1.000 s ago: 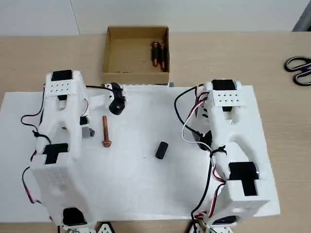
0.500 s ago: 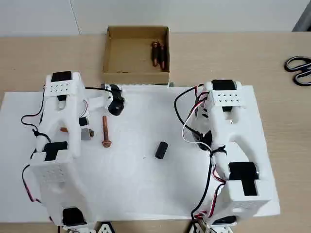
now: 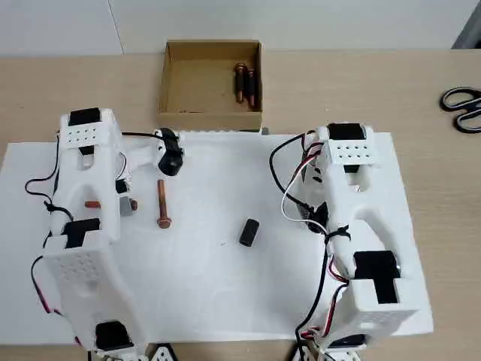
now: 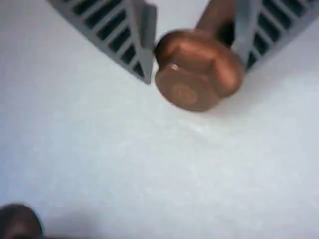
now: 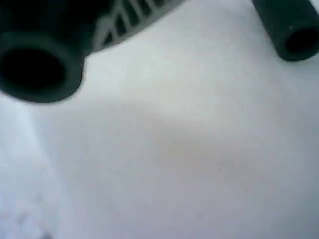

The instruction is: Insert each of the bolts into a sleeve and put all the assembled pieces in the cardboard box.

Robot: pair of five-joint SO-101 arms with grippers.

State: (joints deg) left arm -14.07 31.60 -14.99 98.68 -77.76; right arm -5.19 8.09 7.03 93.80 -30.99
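Left wrist view: the left gripper (image 4: pixel 195 62) is clamped on the head end of a copper bolt (image 4: pixel 194 84), close over the white sheet (image 4: pixel 99 159). Right wrist view: the right gripper (image 5: pixel 65 40) pinches 1 black sleeve (image 5: pixel 35 69). High view: another bolt (image 3: pixel 162 201) lies at 9 o'clock of a loose sleeve (image 3: pixel 249 232). The cardboard box (image 3: pixel 174 83), at the sheet's 12 o'clock, holds 2 assembled pieces (image 3: pixel 246 83).

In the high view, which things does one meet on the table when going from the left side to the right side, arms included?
Left arm → loose bolt → black sleeve → right arm → scissors.
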